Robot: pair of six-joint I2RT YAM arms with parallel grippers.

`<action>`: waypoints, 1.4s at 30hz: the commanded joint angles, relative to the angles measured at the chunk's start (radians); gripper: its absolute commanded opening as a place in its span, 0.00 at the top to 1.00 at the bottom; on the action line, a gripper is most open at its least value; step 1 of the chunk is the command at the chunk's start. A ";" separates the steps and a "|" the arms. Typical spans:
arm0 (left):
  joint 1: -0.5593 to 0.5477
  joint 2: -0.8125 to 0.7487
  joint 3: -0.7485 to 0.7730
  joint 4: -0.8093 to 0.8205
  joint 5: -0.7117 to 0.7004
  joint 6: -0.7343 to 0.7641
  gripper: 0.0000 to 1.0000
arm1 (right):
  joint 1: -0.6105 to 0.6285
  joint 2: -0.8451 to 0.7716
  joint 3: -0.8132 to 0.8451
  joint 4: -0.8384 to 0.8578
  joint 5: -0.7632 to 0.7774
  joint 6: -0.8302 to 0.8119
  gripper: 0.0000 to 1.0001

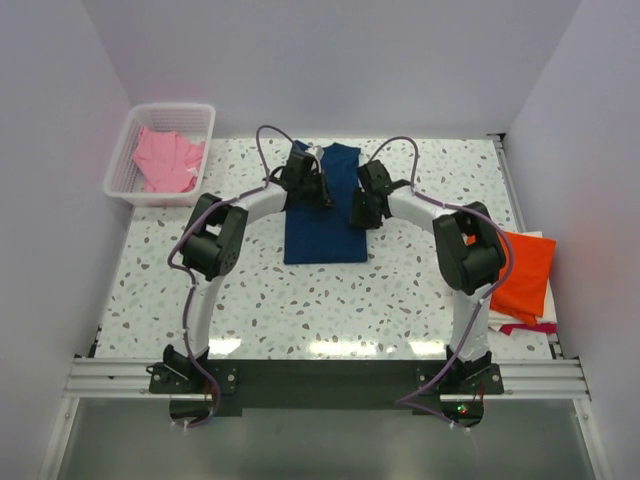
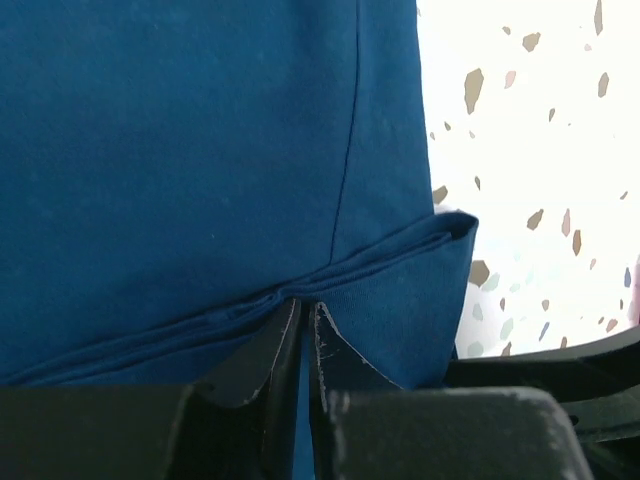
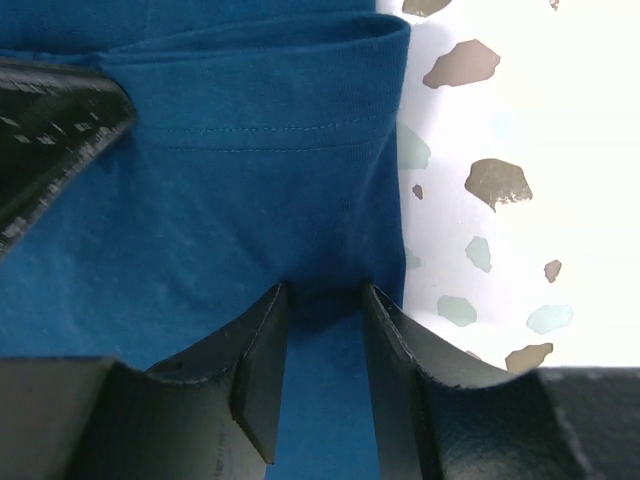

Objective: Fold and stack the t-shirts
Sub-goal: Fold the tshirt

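A navy t-shirt [image 1: 322, 235], folded into a long strip, lies mid-table. My left gripper [image 1: 312, 188] is over its upper part. In the left wrist view it [image 2: 303, 305] is shut on a folded edge of navy cloth [image 2: 180, 150]. My right gripper [image 1: 362, 208] is at the strip's right edge. In the right wrist view its jaws [image 3: 325, 292] stand apart, tips resting on the navy cloth [image 3: 250, 200], nothing pinched. A pink t-shirt [image 1: 165, 162] lies in the basket. An orange t-shirt [image 1: 520, 268] sits at the table's right edge.
The white lattice basket [image 1: 125, 150] stands at the back left corner. The speckled table [image 1: 250, 300] is walled on three sides. A bit of pink and white cloth [image 1: 525, 326] peeks from under the orange t-shirt. Both arm bases are at the near edge.
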 commanded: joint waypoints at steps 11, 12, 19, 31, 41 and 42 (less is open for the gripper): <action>0.022 -0.010 0.061 -0.024 -0.021 0.020 0.86 | -0.015 -0.091 -0.057 -0.018 0.024 -0.005 0.60; 0.028 -0.017 0.063 -0.023 -0.013 0.020 0.85 | -0.018 -0.114 -0.057 -0.031 0.024 -0.007 0.60; 0.080 -0.141 0.058 -0.004 0.030 0.013 0.65 | -0.026 -0.235 -0.066 -0.072 0.018 -0.016 0.57; 0.096 -0.624 -0.553 0.157 -0.037 -0.144 0.64 | 0.045 -0.402 -0.282 -0.008 0.004 0.033 0.58; 0.058 -0.856 -0.982 0.250 -0.039 -0.185 0.63 | 0.094 -0.413 -0.443 0.049 0.046 0.074 0.60; 0.058 -0.861 -1.008 0.253 -0.037 -0.184 0.63 | 0.092 -0.407 -0.449 0.050 0.049 0.073 0.61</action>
